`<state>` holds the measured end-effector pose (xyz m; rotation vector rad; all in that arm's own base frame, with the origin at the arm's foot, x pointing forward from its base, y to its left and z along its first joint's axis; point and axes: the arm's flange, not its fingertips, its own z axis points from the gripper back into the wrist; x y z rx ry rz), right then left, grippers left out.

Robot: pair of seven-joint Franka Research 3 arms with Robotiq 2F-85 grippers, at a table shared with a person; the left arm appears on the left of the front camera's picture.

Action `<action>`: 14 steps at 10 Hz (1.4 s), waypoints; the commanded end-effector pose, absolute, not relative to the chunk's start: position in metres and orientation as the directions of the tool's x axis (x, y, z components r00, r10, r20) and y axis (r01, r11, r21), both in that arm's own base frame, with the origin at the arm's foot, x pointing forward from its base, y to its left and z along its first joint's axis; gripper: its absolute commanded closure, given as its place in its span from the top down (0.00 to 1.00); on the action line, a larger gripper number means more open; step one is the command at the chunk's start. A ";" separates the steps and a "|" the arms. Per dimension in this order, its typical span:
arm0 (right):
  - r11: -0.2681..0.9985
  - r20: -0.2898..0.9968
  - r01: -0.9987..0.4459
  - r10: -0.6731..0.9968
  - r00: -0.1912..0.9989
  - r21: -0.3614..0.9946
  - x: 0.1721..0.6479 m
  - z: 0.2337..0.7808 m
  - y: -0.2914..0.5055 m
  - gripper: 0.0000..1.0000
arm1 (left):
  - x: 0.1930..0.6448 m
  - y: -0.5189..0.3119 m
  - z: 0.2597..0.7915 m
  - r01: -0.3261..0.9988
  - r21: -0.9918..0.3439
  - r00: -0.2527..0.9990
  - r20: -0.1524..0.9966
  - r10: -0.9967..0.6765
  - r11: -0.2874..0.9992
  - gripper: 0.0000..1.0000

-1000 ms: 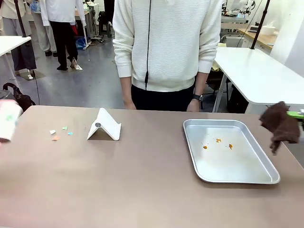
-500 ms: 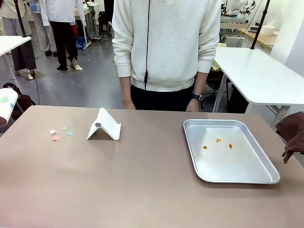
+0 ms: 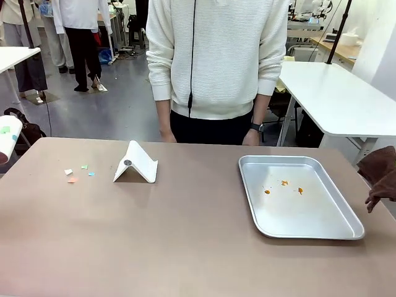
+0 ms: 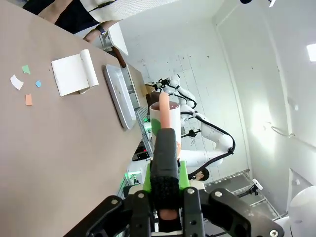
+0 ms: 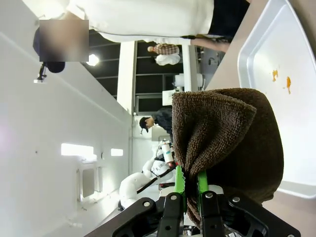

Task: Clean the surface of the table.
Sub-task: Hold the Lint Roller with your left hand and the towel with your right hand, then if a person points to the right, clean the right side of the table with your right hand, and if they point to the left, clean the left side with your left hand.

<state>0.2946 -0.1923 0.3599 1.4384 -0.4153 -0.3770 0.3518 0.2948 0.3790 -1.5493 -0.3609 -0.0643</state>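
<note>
- Table spans the foreground: four paper scraps, one white stand, one tray with three orange crumbs.
- Left gripper clamps one lint roller; right gripper clamps one brown cloth.

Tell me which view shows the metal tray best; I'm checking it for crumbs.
Front view: the whole metal tray lies open, orange crumbs toward its far end. The left wrist view has the tray far off, nearly edge-on. The right wrist view has part of it behind the brown cloth.
</note>
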 end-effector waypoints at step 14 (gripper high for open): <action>0.102 0.049 0.000 -0.480 0.876 0.995 0.291 0.367 -0.192 0.00 | 0.347 0.291 0.379 0.287 -0.958 0.940 0.286 0.186 0.024 0.08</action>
